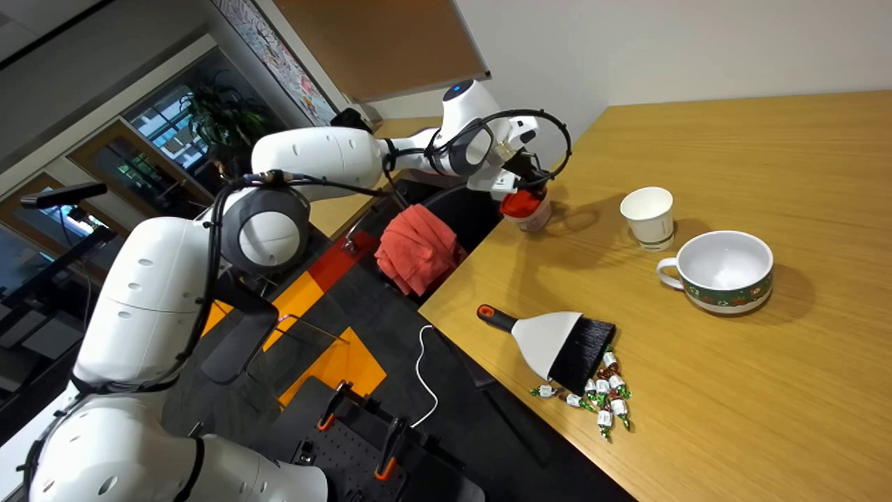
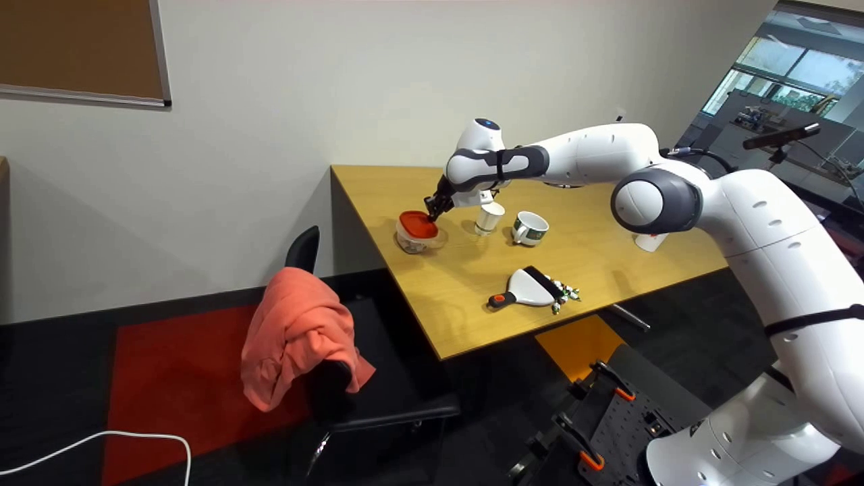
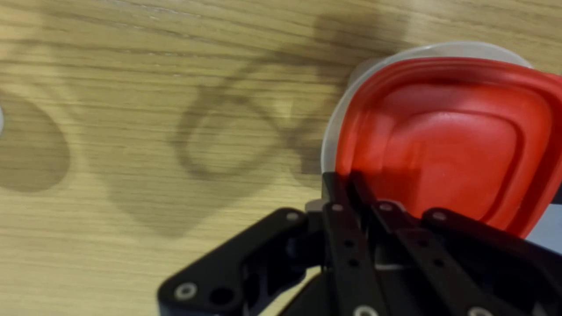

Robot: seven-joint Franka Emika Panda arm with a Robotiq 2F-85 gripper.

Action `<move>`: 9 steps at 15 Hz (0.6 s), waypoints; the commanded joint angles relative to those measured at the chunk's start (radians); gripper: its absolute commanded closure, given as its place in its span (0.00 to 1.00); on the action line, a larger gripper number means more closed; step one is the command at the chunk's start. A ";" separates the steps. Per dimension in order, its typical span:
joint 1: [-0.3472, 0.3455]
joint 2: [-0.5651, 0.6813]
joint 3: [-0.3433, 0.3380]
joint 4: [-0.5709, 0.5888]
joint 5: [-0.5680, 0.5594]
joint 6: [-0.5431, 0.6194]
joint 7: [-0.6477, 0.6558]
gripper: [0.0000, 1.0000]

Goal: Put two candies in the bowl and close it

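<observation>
Clear bowl (image 2: pixel 410 240), red lid (image 3: pixel 448 145) off-ctr over it, tool (image 3: pixel 345 179) nipping lid's edge

Nearest, in an exterior view: the arm (image 1: pixel 313 150), base cut off at the view's edge, & a dark plate (image 1: pixel 348 436) w/ clamps (image 1: pixel 391 446).

Next the counter (image 1: pixel 780 404), w/ the candies (image 1: pixel 602 388) bunched at the bristles of a brush (image 1: pixel 554 340); wrappers overlap, so the count's hard to get. Beyond: a mug (image 1: pixel 728 296) w/ a green band, & near it a paper cup (image 1: pixel 651 230), both upright.

Farther along, near the counter's edge, stands the bowl. The lid covers most of its mouth; a strip of bowl rim shows past it in the wrist view, where the lid's R side & the tool's rear run out of view. Fingers (image 3: pixel 333 188) nearly closed, lid's edge btwn the tips afaict. Can't tell if the lid rests on the rim or sits a bit above. Thru the bowl's wall, in an exterior view, some pale shapes show, too blurry to ID. A white thing (image 2: pixel 650 241) on the counter is half hid by the arm.

Then a chair (image 1: pixel 481 219), pt. covered by a coral cloth (image 1: pixel 418 247), & the wall (image 1: pixel 627 49) w/ a brown board (image 1: pixel 390 42), top cut off. Farthest back, a plant (image 1: pixel 216 115), dim vs. bright windows (image 1: pixel 162 117), leaves hard to make out.
</observation>
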State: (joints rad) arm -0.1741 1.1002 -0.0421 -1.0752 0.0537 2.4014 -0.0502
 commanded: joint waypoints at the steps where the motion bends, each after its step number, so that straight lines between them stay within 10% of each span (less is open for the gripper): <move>1: 0.007 0.045 -0.007 0.092 -0.002 -0.072 0.036 0.98; 3: 0.009 0.055 -0.008 0.114 -0.005 -0.093 0.036 0.98; 4: 0.009 0.057 -0.008 0.123 -0.006 -0.106 0.036 0.68; 9: 0.011 0.034 0.000 0.117 -0.002 -0.110 0.027 0.38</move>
State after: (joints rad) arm -0.1713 1.1396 -0.0419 -0.9862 0.0534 2.3288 -0.0500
